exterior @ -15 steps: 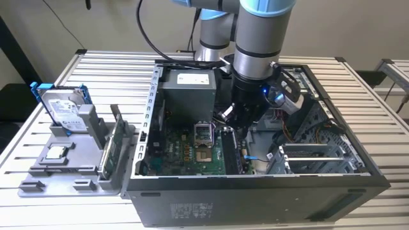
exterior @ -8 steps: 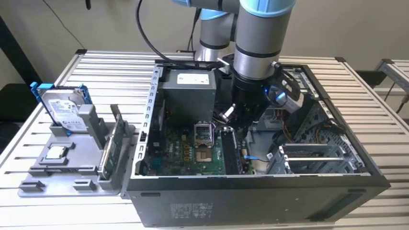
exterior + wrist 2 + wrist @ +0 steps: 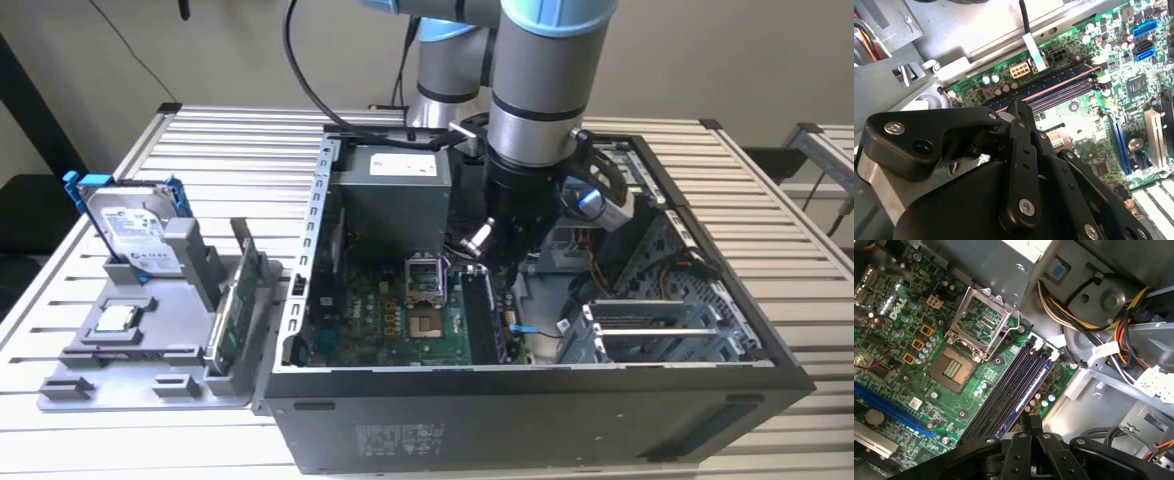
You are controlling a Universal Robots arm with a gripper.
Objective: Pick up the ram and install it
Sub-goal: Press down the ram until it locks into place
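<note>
On the exterior view's left, a grey holder [image 3: 147, 350] on the slatted table [image 3: 214, 130] carries a drive [image 3: 134, 235] and a green card [image 3: 240, 300]. To its right stands the open case [image 3: 534, 400], motherboard [image 3: 387, 320] facing up, and the arm reaches down into it.

The ram [image 3: 1021, 392] sits in the outermost of the memory slots [image 3: 999, 395], beside the empty processor socket [image 3: 951, 367]; its blue edge shows along the slot in both wrist views. The end effector [image 3: 1030, 426] is directly over it, fingers drawn together into a narrow tip at the stick's edge. They do not pinch it; I cannot tell if they press.

Risks, as I judge them: the stick could be seated at one end only, leaving it tilted. Pushing off-centre could bend the thin board or flex the motherboard. The loose cables [image 3: 1089, 315] just beside the slots could catch the arm.
</note>
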